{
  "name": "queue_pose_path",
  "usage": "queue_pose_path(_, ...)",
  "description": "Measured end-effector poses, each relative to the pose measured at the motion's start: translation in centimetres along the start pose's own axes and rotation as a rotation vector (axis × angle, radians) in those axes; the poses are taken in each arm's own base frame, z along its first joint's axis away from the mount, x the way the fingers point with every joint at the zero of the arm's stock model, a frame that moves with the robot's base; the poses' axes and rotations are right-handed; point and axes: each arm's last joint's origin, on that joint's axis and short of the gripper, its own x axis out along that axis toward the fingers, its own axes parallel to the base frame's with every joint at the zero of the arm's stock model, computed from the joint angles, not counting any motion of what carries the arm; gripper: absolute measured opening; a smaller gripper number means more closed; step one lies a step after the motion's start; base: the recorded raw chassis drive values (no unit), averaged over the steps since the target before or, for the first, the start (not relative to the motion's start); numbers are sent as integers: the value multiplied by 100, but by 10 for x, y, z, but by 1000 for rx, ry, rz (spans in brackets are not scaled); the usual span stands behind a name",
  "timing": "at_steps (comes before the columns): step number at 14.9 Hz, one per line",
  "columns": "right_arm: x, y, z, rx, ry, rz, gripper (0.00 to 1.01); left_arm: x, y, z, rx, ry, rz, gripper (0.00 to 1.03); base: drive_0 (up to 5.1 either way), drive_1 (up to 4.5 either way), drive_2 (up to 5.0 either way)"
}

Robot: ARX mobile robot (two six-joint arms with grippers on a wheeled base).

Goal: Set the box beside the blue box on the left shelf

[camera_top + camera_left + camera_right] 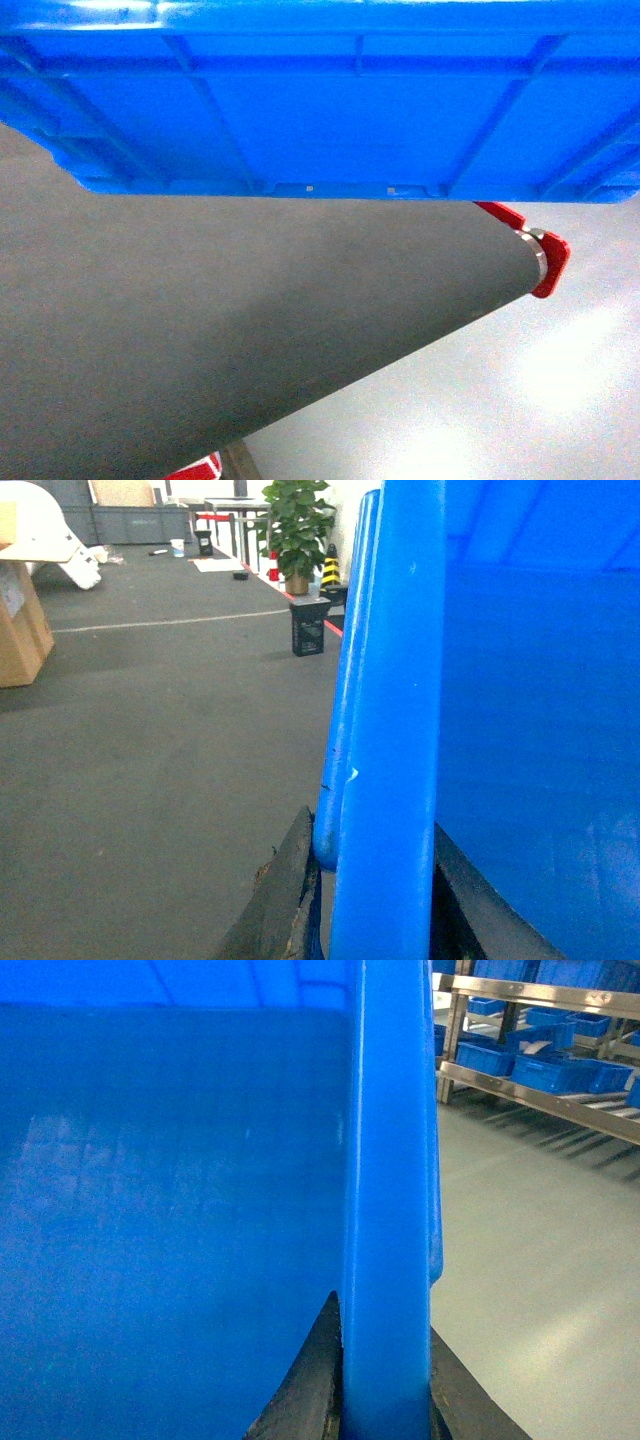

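box [330, 110] rim clamped in left tool [375, 900] and right tool [385, 1390].

- Left gripper [372, 910]: two dark, near-black fingers [285, 900], flat and tapering to a point, the surface matt and rough, worn at the edge.
- Right gripper [385, 1385]: the same dark, wedge-shaped fingers [310, 1385], matt, with no markings, screws or cables in view.
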Motion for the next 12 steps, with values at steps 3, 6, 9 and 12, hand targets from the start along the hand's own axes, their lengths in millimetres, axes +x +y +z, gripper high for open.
queue_pose_path(3,0,0,0,0,0,0,9,0,0,0,0,0,0,18,-157,-157,-157)
queue_pose_path(6,0,0,0,0,0,0,9,0,0,0,-1,0,0,18,-161,-161,-161)
queue_pose_path(9,0,0,0,0,0,0,9,0,0,0,-1,-1,0,18,-172,-172,-172)
queue_pose_path(12,0,0,0,0,0,0,9,0,0,0,-1,0,0,18,-155,-155,-155)
